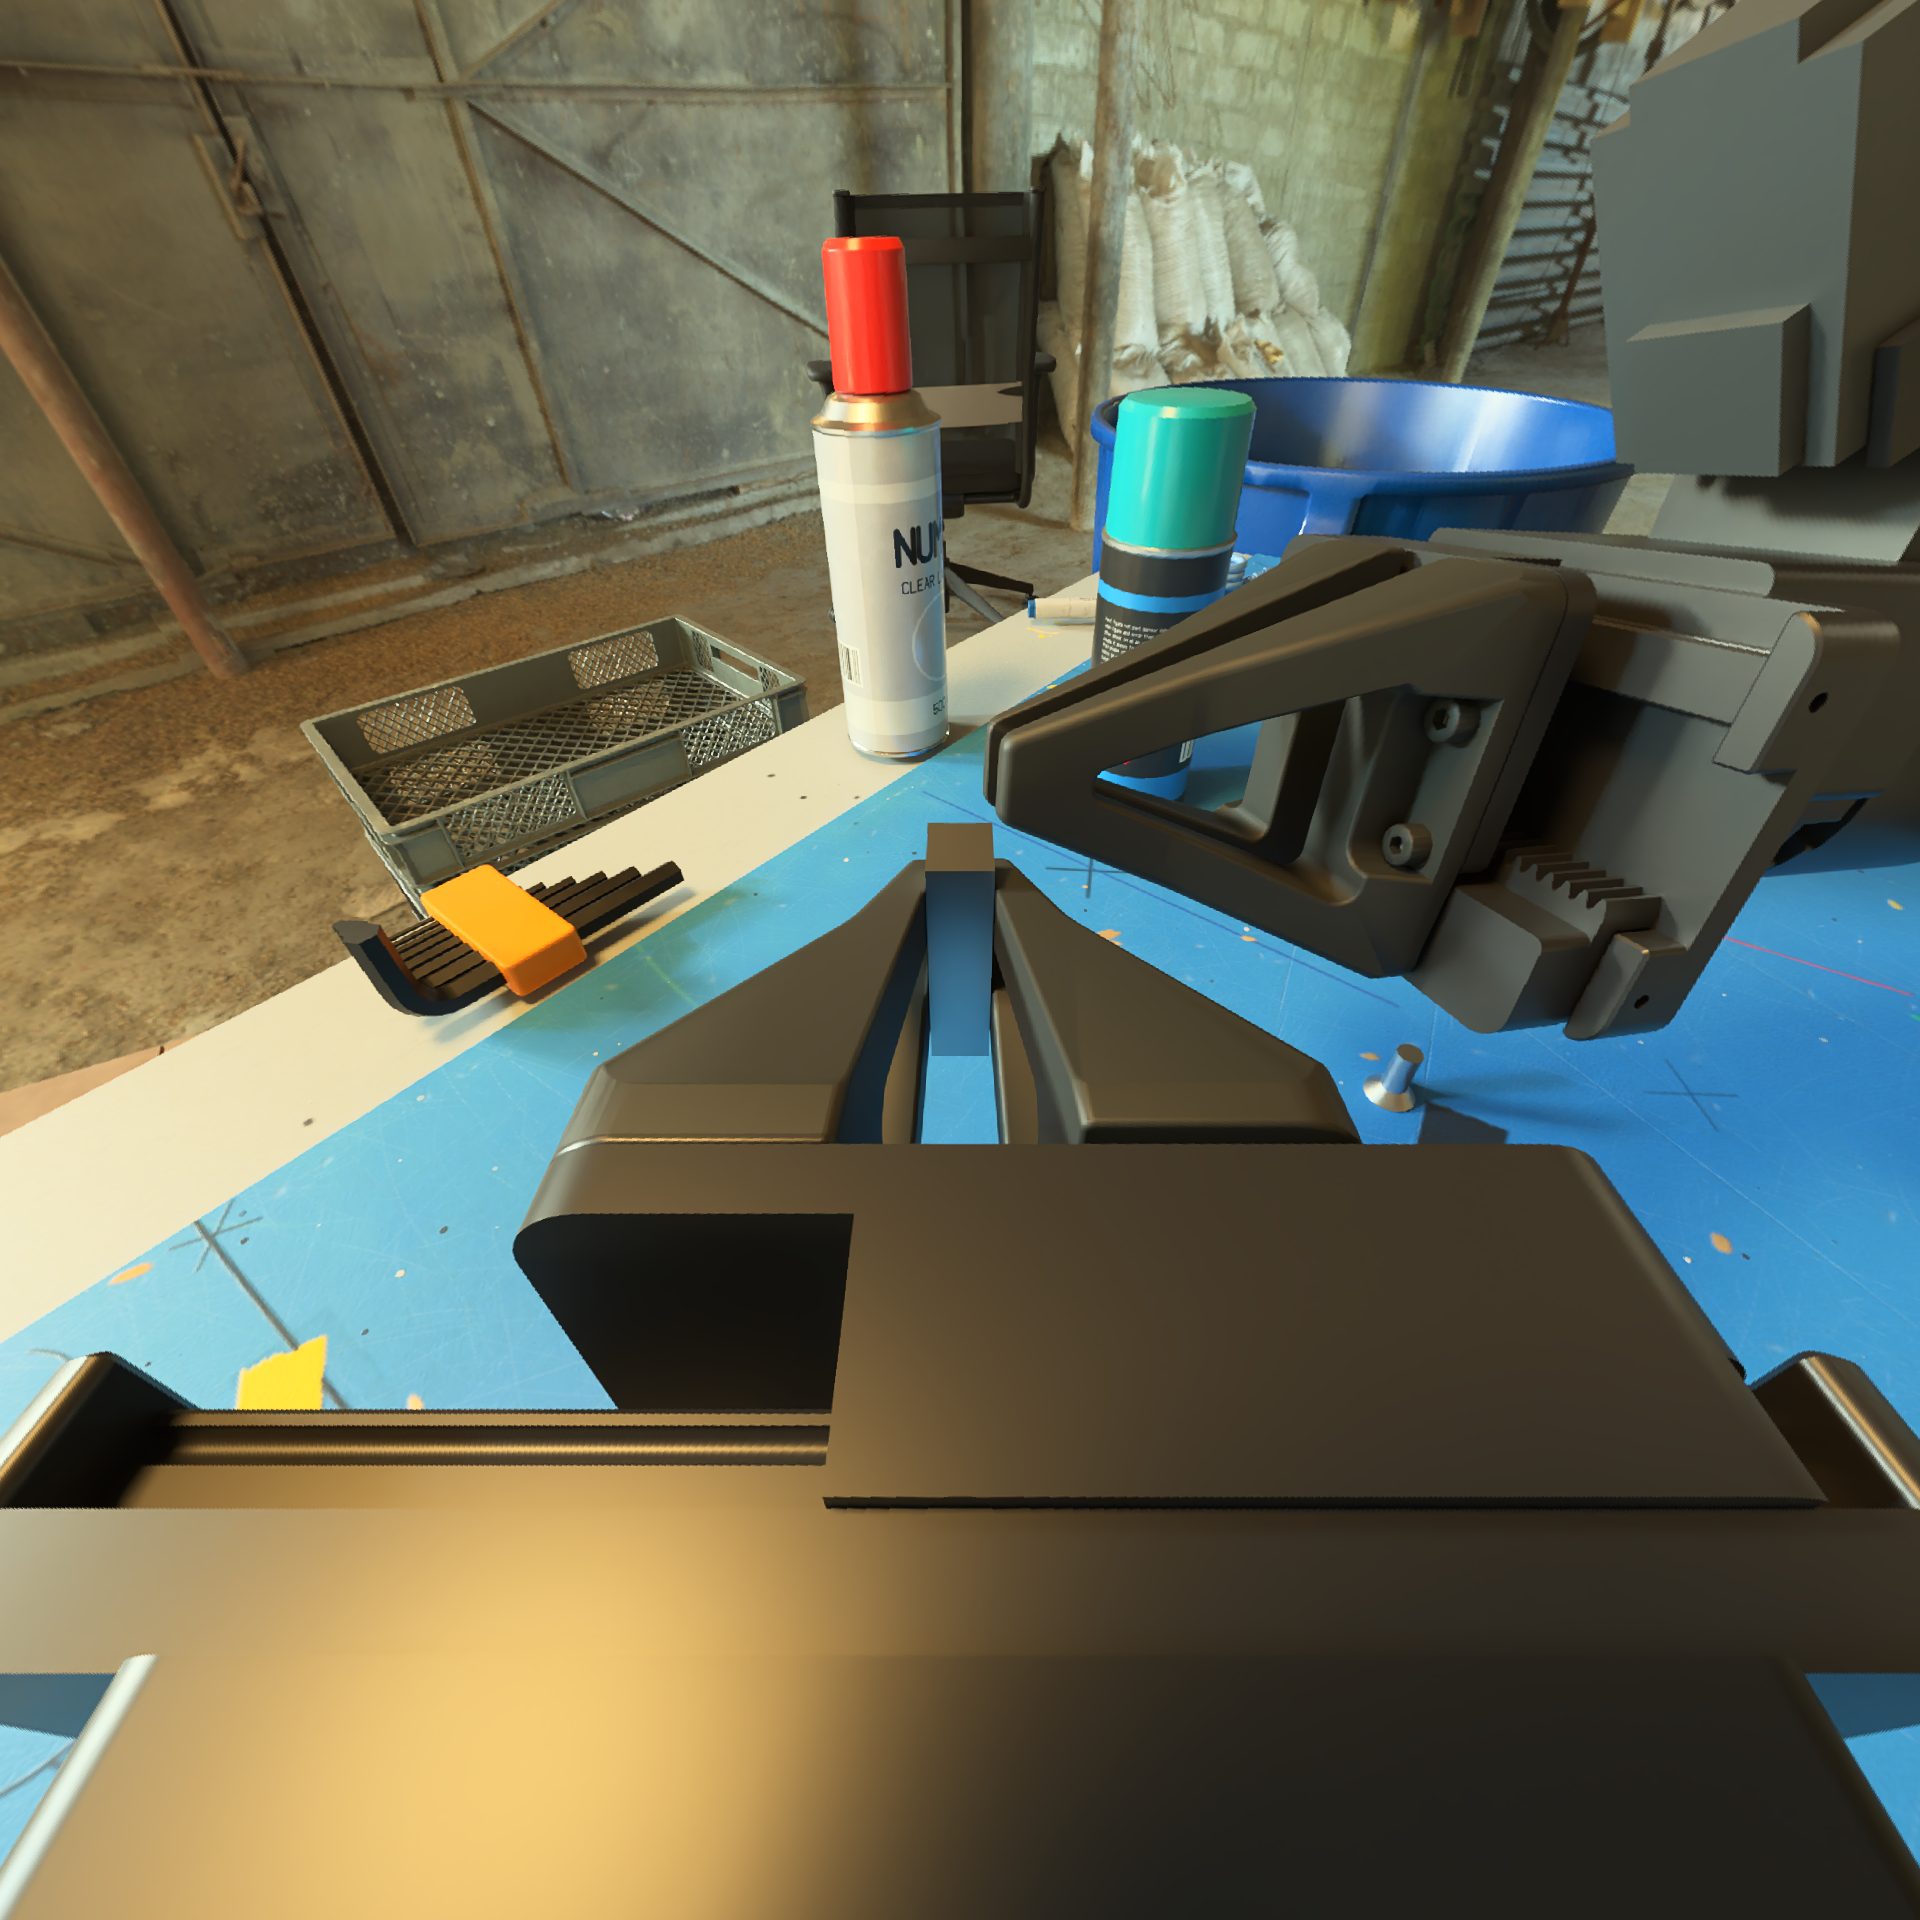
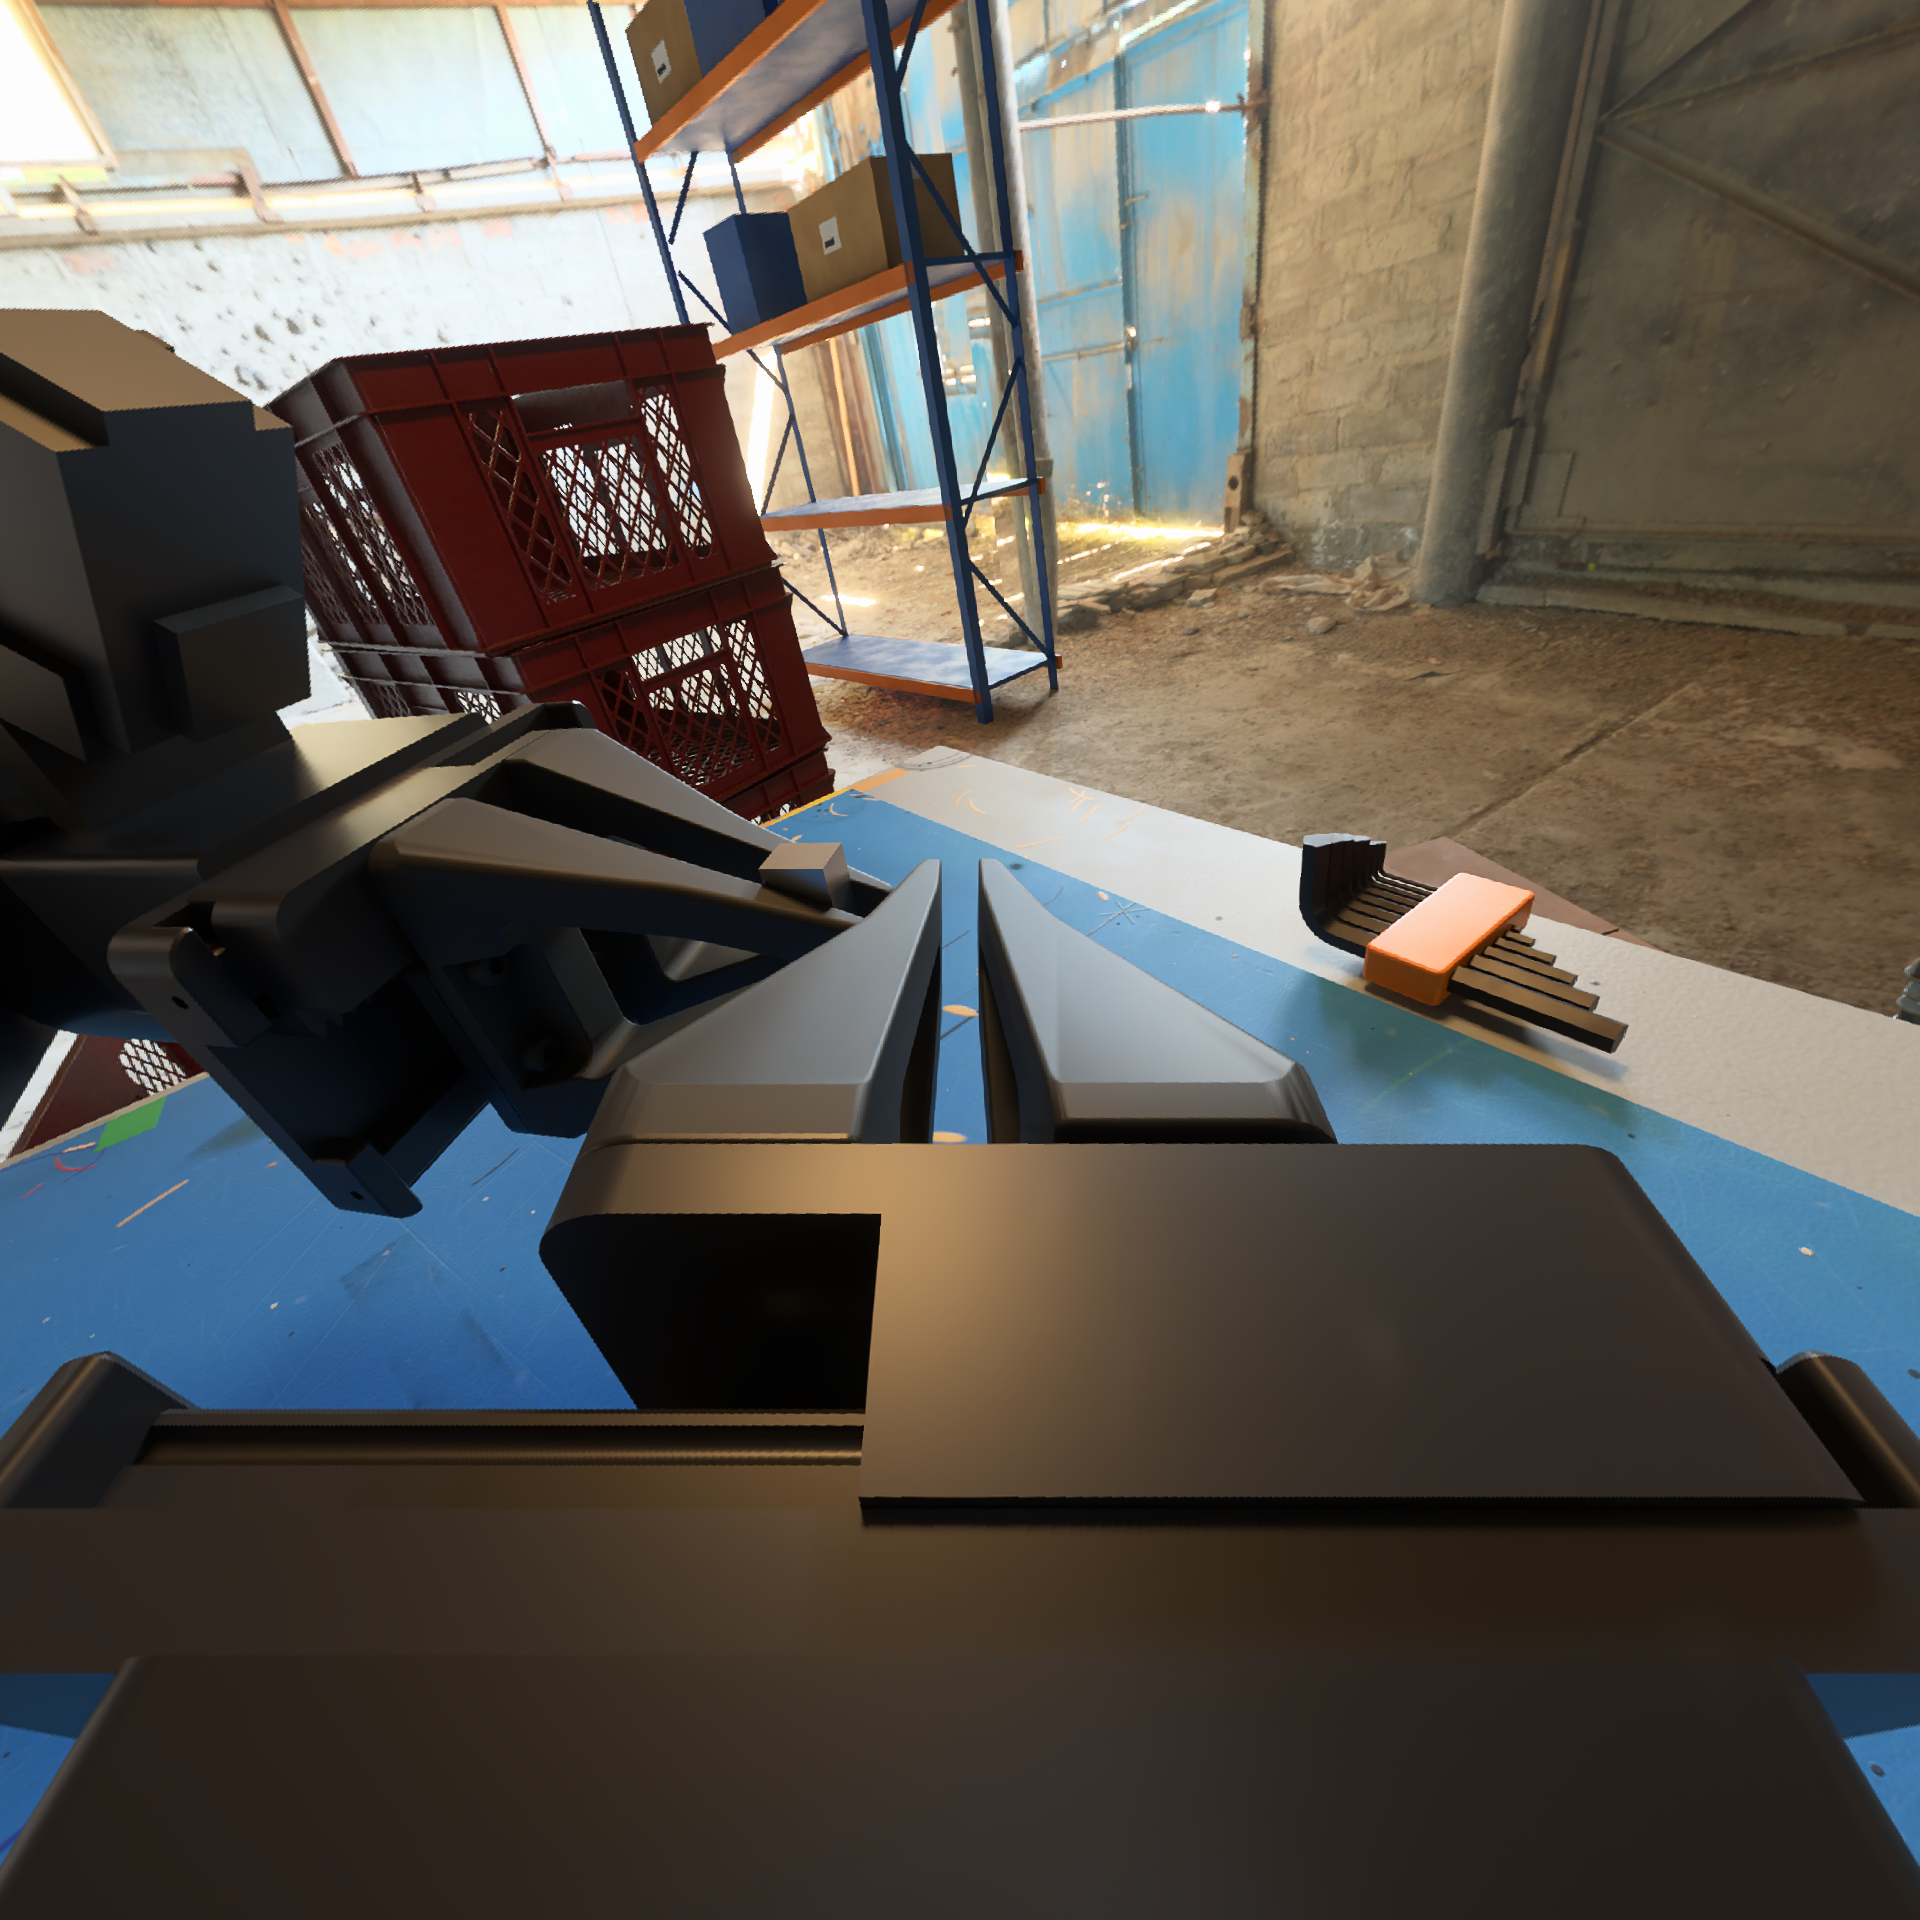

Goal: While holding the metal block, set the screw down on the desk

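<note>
My left gripper (image 1: 961, 868) is shut on a small grey metal block (image 1: 961, 935), which stands up between its fingers above the blue mat (image 1: 416, 1195). A short silver screw (image 1: 1394, 1081) with a flared head lies on the mat just right of my left fingers, free of both grippers. My right gripper (image 1: 1003, 748) hovers behind and right of the block. In the right wrist view the right gripper (image 2: 961, 873) has a narrow gap between its fingers and holds nothing. The left gripper (image 2: 831, 894) with the block (image 2: 821, 864) sits just left of it. The screw is hidden in that view.
A hex key set in an orange holder (image 1: 499, 930) (image 2: 1449, 935) lies on the pale desk edge. A white spray can with a red cap (image 1: 883, 582), a teal-capped can (image 1: 1169, 520) and a blue tub (image 1: 1455, 457) stand behind. A grey mesh crate (image 1: 551, 727) and red crates (image 2: 540, 520) sit beyond the desk.
</note>
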You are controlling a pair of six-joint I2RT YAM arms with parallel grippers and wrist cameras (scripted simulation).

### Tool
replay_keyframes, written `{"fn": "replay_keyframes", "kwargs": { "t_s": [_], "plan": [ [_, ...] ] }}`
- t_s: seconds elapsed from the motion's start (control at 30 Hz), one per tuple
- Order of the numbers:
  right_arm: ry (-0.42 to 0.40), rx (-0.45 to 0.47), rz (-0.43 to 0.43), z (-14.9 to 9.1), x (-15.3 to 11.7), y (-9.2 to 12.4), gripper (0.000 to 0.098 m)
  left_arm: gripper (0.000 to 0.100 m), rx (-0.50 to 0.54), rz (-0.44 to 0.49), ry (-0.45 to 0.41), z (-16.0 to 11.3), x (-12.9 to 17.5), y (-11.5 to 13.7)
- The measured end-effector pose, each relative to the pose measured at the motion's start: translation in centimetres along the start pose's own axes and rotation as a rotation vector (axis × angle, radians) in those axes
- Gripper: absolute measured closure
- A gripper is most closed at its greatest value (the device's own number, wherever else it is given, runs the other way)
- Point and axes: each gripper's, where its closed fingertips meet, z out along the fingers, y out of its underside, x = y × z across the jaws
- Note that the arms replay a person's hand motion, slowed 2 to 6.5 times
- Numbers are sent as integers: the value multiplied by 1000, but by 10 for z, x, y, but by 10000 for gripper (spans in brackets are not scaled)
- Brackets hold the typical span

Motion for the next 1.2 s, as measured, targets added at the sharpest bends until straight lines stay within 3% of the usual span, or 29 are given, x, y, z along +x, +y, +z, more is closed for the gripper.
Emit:
{"fn": "replay_keyframes", "kwargs": {
  "t_s": [0.5,0.7,1.03,1.2],
  "plan": [
    [-9,9,-22,0,-3,-2,922,911,5,58,-22,-2,2,-1],
    [-24,23,57,0,-5,-4,922,911,-1,159,-79,0,3,-1],
    [-81,33,283,2,-1,4,922,911,-40,394,-196,0,0,2],
    [-99,36,333,2,0,6,922,911,-50,485,-231,0,1,3]
  ]
}}
